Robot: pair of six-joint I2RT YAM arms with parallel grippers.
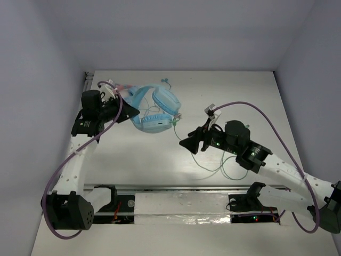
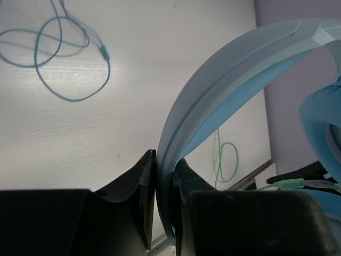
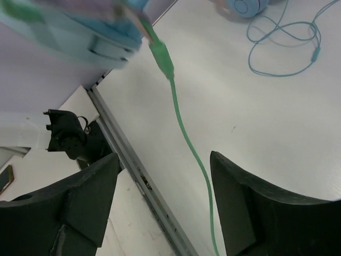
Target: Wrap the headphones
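Observation:
The light-blue headphones hang over the back left of the table. My left gripper is shut on their headband, which runs up between the fingers in the left wrist view; one cup shows at the right. The thin green cable leaves the cup at a plug and loops over the table toward the front. My right gripper is open, just right of the headphones. In the right wrist view the cable runs down between its spread fingers, touching neither.
Teal wired earbuds lie looped at the back, also in the right wrist view. A smaller pink-banded headset lies behind the headphones; its blue cup shows. A metal rail runs along the table's front edge.

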